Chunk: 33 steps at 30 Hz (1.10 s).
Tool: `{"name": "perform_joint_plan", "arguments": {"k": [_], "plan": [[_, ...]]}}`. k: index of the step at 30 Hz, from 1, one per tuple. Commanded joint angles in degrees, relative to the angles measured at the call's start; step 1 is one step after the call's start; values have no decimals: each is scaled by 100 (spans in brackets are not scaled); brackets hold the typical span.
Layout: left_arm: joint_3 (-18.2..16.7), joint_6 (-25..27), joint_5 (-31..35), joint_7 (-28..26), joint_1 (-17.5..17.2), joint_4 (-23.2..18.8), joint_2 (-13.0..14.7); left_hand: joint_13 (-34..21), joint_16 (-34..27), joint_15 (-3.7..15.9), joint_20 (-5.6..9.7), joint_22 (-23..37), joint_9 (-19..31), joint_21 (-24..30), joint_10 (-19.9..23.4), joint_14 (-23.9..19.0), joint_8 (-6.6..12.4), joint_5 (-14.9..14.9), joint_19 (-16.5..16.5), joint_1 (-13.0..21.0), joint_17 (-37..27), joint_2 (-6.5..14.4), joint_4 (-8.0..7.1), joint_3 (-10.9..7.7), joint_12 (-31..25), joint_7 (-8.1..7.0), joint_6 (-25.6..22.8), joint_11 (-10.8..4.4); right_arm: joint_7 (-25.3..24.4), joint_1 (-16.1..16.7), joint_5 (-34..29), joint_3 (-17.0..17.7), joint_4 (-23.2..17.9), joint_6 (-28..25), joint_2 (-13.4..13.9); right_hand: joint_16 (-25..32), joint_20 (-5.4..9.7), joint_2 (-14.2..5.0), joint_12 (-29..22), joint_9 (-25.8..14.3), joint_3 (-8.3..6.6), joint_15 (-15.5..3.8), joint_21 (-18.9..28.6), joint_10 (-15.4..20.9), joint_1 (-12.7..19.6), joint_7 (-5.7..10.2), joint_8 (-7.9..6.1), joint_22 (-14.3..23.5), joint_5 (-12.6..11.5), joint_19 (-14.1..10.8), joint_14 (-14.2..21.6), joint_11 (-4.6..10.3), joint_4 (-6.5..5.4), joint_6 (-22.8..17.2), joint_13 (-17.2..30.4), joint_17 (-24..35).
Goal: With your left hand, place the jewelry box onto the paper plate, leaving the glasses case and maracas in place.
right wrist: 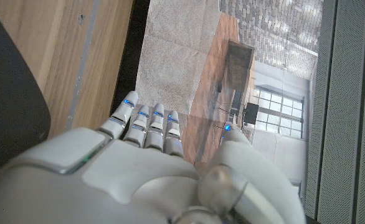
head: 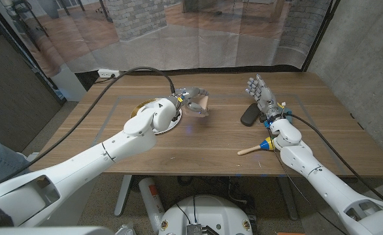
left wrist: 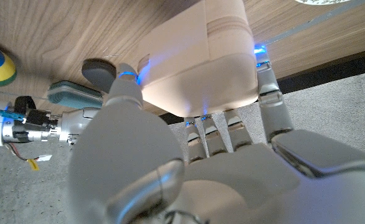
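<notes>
Left hand (head: 190,98) grips the box (head: 201,104), a pale beige rounded case. In the left wrist view the fingers (left wrist: 270,93) and thumb close on opposite sides of the box (left wrist: 201,62), with the wooden table (left wrist: 76,31) behind it. Whether the box rests on the table or hangs just above it cannot be told. It sits just beside the plate (head: 168,121), toward the table's middle.

Plate: largely hidden under the left forearm; only a white rim and a yellowish patch show.

Right hand (head: 260,90) holds nothing, fingers apart and reaching up, standing beside the dark case (head: 250,115). Contact between the two cannot be judged from the head view. In the right wrist view the hand (right wrist: 145,155) is seen from behind, fingers (right wrist: 151,121) slightly parted, with the case (right wrist: 8,99) as a dark mass cut off at the frame edge.

Maraca (head: 260,146): lies near the right wrist, wooden handle toward the middle of the table; its coloured head is partly covered by the arm.
</notes>
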State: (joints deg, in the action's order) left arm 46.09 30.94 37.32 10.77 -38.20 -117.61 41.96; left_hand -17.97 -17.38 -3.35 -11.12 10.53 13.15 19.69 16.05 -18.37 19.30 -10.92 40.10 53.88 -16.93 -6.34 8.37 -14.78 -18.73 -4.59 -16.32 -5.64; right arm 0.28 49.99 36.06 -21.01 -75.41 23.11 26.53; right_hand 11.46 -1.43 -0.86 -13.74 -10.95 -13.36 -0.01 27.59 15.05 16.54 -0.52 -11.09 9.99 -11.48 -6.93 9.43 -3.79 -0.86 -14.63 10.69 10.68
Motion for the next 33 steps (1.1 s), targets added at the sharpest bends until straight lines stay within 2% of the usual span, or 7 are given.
{"name": "perform_joint_plan", "arguments": {"k": [1, 16, 33], "plan": [[-155, 134, 135, 8, -253, -319, 155, -25, -4, 441, 175, 31, 20, -12, 71, -516, 28, 20, -56, 916, -23, 964, -72, -140, -49, -4, -91, -15, 11, 2, -1, -36, -10, -43, -16, -18, 11, -39, 25, -15, -7, 9, -30, 58, 14, 5, -33, 18, -11, -37, 56, -10, 19, -30, 15, 5], [-395, 416, 279, 54, -574, -705, 361, -54, 16, 457, 200, 37, 18, -29, 128, -546, 53, 34, -71, 939, -33, 976, -74, -159, -41, 7, -164, -51, 8, 41, -28, -38, -183, -143, 96, -19, 12, -43, 34, -15, -2, 8, -62, 58, 7, 11, -32, 20, -9, -50, 62, -12, 27, -28, 15, 5], [-691, 486, 45, -146, -818, -726, 527, -80, 32, 486, 221, 40, 14, -46, 193, -576, 73, 36, -90, 954, -44, 974, -74, -171, -37, 16, -224, -96, -130, 186, -63, 13, -405, -169, 178, -22, 13, -46, 44, -15, 3, 7, -92, 55, 2, 7, -35, 21, -8, -70, 67, -7, 36, -37, 15, 5]]}}
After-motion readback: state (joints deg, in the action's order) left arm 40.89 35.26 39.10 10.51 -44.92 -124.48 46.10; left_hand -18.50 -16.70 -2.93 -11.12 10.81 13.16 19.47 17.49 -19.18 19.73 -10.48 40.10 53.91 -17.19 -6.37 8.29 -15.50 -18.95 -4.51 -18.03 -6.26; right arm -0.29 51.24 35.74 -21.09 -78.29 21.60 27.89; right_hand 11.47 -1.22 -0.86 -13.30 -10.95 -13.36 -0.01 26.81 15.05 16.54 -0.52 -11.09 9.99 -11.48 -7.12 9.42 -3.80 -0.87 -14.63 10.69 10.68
